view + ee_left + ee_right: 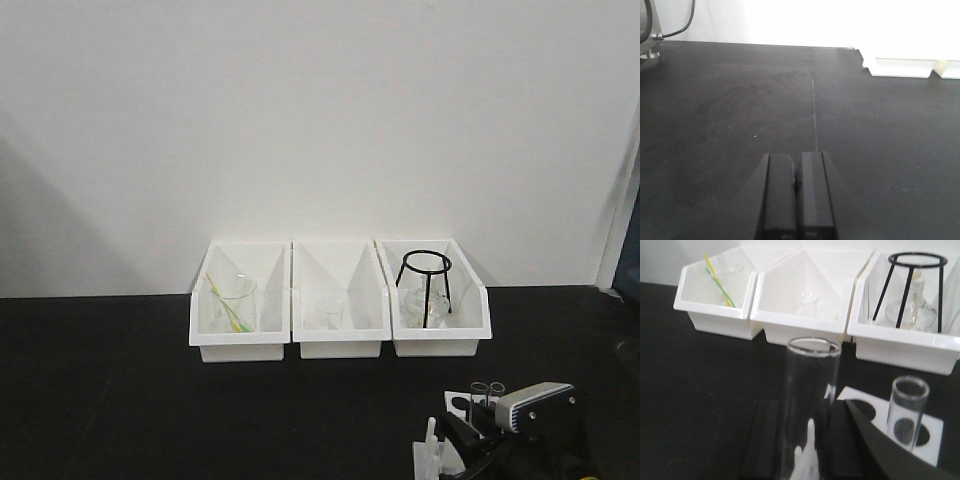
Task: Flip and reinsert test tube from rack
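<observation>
test tube point(812, 375) upright in right pincer point(806, 410), left pincer point(796, 162) closed above table point(715, 100)

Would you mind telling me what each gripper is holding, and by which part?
The right gripper appears clamped on the upright test tube by its sides, below the open rim; the left gripper is shut on nothing.

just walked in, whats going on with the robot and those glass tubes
The right gripper has a finger on either side of one upright test tube, open rim up, at the rack. The tube is clamped between them. A second tube stands in a rack hole beside it. The left gripper is shut, holds nothing, and sits over the black table. The tube has not been flipped yet.
</observation>
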`<state>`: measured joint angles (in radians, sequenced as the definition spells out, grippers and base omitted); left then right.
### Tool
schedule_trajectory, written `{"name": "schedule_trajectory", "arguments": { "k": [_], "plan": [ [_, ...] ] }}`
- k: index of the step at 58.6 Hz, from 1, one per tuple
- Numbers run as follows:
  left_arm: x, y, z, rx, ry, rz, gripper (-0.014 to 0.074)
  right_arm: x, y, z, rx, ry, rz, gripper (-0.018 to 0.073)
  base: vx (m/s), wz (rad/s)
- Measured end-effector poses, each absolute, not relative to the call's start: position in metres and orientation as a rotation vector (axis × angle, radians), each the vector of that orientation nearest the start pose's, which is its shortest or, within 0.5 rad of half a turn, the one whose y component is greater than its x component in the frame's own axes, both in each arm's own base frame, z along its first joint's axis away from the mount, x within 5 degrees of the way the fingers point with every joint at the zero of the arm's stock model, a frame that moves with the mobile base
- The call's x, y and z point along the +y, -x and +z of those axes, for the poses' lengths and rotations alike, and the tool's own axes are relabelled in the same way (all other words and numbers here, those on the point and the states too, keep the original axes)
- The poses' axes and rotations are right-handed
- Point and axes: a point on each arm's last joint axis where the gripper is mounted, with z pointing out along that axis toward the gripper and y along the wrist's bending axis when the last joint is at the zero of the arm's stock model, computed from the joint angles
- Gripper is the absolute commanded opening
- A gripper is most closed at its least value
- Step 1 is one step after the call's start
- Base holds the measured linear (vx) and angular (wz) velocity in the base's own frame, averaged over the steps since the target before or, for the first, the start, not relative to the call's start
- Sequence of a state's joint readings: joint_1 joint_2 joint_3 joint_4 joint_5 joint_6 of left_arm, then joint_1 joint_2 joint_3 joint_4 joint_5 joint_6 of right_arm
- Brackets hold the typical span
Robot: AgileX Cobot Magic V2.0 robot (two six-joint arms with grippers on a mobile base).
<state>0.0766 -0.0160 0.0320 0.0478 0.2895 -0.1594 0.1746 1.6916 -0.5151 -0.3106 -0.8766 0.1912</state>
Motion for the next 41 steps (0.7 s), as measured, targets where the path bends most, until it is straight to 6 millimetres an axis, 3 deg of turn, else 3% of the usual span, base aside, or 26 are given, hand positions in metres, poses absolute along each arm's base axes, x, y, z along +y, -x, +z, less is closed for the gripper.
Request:
{"name": "schedule_trajectory", "arguments": {
  "k": [19, 32, 41],
  "plan": [
    [0.005, -0.054, 0.177, 1.780, 0.180, -0.014, -0.0006, 0.066, -0.258, 0.246, 1.593, 0.336, 0.291, -0.0009, 0.00, 0.00],
    [0.005, -0.054, 0.177, 1.780, 0.180, -0.014, -0.0006, 0.056, -0.243, 0.318, 1.538, 0.296, 0.199, -0.0009, 0.00, 0.00],
    [0.005, -0.054, 0.177, 1.780, 0.180, -0.014, -0.0006, 0.054, -0.242, 0.341, 1.554, 0.352, 0.112, -0.0009, 0.00, 0.00]
  ]
}}
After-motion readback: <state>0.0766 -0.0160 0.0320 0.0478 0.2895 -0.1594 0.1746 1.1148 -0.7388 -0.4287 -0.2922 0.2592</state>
